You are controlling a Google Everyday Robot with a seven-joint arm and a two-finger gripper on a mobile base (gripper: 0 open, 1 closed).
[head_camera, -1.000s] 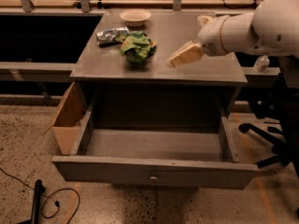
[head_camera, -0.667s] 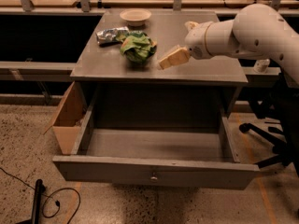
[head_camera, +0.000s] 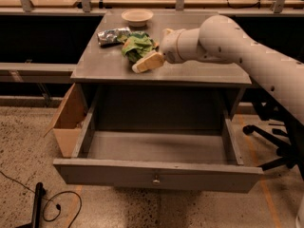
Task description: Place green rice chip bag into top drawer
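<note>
The grey cabinet [head_camera: 199, 72] fills the middle of the view, and its top carries everything the gripper is working over. Below and in front of the jaws, the top drawer [head_camera: 114, 172] is pulled fully open, with its flat front panel nearest the camera and its grey floor on show. The white arm [head_camera: 237, 44] reaches in from the right behind the jaws, low over the cabinet top. A brown cardboard box [head_camera: 69, 118] stands open on the floor, down and to the left of the jaws against the drawer's left side. A dark chair base [head_camera: 273, 141] sits on the floor, well off to the lower right. The gripper [head_camera: 151, 50] hangs over the middle of the cabinet top, jaws spread wide. One tan finger [head_camera: 148, 61] angles down across the near edge of the green rice chip bag [head_camera: 135, 44]. The bag lies crumpled on the cabinet top right at the mouth of the jaws, not in the drawer. Whether that finger touches the foil or sits just over it cannot be told. Just beyond the bag, up and left of the jaws, lies a silver foil bag [head_camera: 111, 34]. Behind the jaws, near the back edge, stands a pale bowl [head_camera: 137, 16]. Far below the jaws, the drawer's small round knob [head_camera: 156, 179] sits at the centre of the panel.
</note>
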